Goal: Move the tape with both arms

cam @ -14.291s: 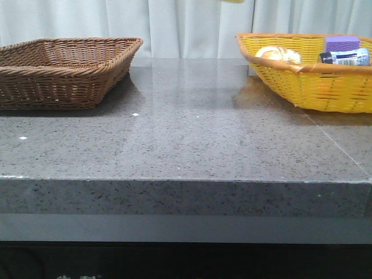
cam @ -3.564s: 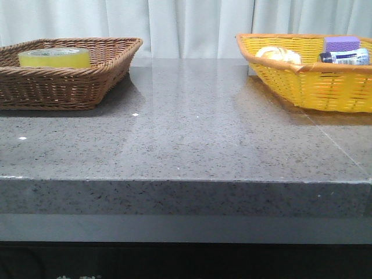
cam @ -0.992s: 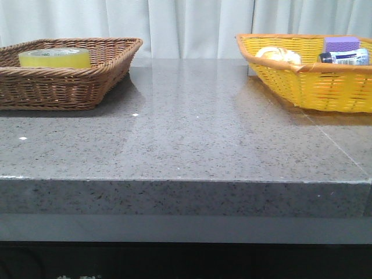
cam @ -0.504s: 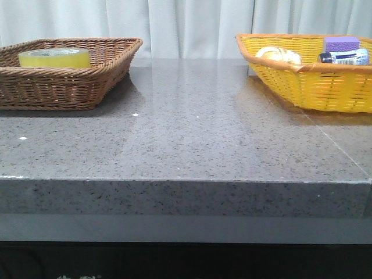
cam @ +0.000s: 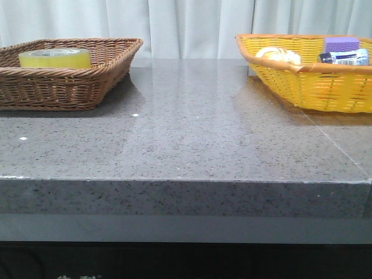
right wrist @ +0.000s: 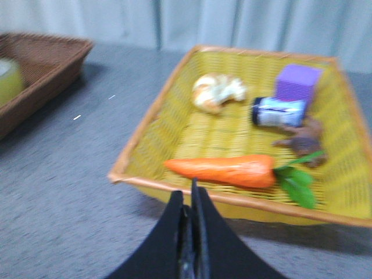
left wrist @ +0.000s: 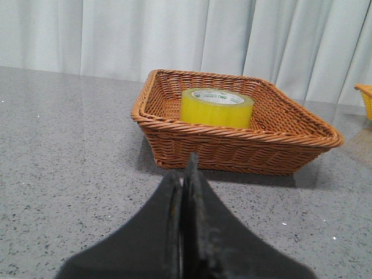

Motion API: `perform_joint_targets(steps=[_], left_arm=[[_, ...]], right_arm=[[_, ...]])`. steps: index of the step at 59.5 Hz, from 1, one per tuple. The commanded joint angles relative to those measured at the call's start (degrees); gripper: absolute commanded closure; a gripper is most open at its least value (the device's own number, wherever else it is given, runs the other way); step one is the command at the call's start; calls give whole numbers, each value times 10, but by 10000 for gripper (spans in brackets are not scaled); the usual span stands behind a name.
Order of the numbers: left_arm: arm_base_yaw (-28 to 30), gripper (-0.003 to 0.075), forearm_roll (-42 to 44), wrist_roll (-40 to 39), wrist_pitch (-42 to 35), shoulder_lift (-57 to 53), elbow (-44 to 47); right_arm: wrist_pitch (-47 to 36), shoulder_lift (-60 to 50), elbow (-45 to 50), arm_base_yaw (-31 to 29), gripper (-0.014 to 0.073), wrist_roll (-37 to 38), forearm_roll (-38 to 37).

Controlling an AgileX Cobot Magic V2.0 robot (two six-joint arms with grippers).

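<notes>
The yellow tape roll [cam: 54, 57] lies flat in the brown wicker basket [cam: 104, 70] at the table's back left. It also shows in the left wrist view [left wrist: 216, 107], inside the same basket [left wrist: 232, 148], and at the edge of the right wrist view [right wrist: 9, 81]. My left gripper [left wrist: 185, 174] is shut and empty, short of the basket's near wall. My right gripper [right wrist: 190, 197] is shut and empty, just in front of the yellow basket [right wrist: 139, 157]. Neither arm shows in the front view.
The yellow basket [cam: 279, 75] at the back right holds a carrot [right wrist: 224, 170], a cream-and-tan rounded item [right wrist: 216, 91], a purple block [right wrist: 297, 83], a small bottle [right wrist: 279, 111] and a brown item [right wrist: 302, 141]. A white curtain hangs behind the grey stone table [cam: 192, 133].
The tape, absent from the brown basket 14.3 s ago, lies in it since 3.6 s ago. My right gripper has moved over the last second.
</notes>
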Motion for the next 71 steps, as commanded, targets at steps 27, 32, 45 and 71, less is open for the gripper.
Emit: perform_joint_targets(steps=[27, 32, 45, 71], left_arm=[[-3, 740, -2, -4, -48, -10, 22], [-3, 740, -2, -4, -48, -10, 22], [-3, 740, -2, -4, -48, -10, 22], [-3, 740, -2, -4, -48, -10, 22]], right_arm=[[-172, -242, 250, -63, 662, -5, 1], [-185, -250, 266, -51, 662, -5, 1], [-251, -252, 311, -51, 662, -5, 4], [-276, -252, 328, -61, 662, -5, 22]])
